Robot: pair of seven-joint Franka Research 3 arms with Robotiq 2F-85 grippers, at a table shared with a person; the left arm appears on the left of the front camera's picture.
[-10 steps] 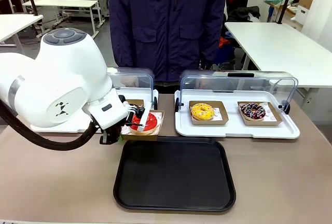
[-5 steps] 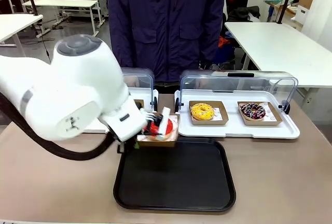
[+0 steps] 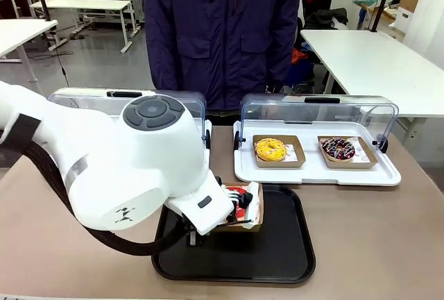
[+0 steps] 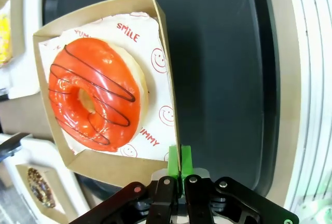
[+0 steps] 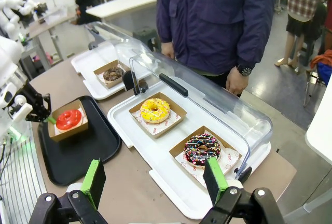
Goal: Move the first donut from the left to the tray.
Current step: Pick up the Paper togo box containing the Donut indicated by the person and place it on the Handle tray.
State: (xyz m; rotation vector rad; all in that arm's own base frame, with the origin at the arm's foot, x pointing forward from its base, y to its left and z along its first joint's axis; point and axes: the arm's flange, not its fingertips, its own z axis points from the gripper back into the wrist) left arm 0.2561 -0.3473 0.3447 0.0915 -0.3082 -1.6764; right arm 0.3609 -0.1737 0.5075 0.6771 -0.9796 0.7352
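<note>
- We are carrying the red donut (image 3: 239, 201) away from the left white display tray (image 3: 198, 128), out over the black tray (image 3: 277, 244).
- Our left gripper (image 4: 179, 166) is pinching the holder's wall (image 4: 168, 79) tight.
- The donut is sitting at eleven o'clock from our fingertips, the tray right underneath.
- Our right gripper (image 5: 155, 178) is hanging wide apart, farther off.

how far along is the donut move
Done: the red donut is out of its display tray and over the black tray. In hand: the left gripper pinches the holder's wall. Left: set it down and let go.
</note>
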